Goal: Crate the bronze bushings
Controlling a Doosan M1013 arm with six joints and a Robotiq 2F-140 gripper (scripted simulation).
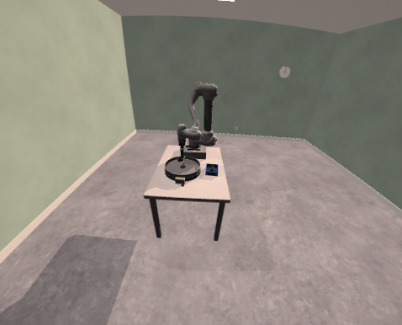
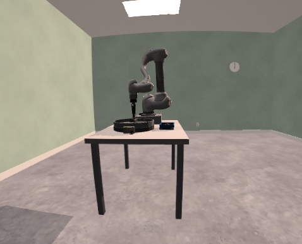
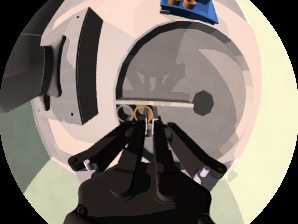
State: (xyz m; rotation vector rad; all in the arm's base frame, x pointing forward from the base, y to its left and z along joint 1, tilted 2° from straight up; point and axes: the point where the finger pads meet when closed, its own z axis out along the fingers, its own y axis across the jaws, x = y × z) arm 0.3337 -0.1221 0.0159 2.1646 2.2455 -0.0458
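Observation:
My gripper [image 3: 150, 112] reaches straight down over the round dark turning table [image 1: 182, 167], near its middle. It also shows in the exterior view [image 2: 134, 116]. In the wrist view the fingers hold no bushing; a bronze bushing [image 3: 141, 113], a small orange ring, lies just beyond the fingertips. The turning table [image 3: 182, 99] has a grey disc and a dark rim. The blue crate [image 3: 188, 3] lies beyond the turning table and holds two bronze bushings. The crate also shows on the table to the right of the turning table [image 1: 212, 169]. I see a grey steel bushing just left of the bronze one in the wrist view.
The robot base [image 1: 195, 152] stands at the back of the table, behind the turning table. A dark control box [image 1: 179, 178] sits on the turning table's front rim. The table edges are close on all sides.

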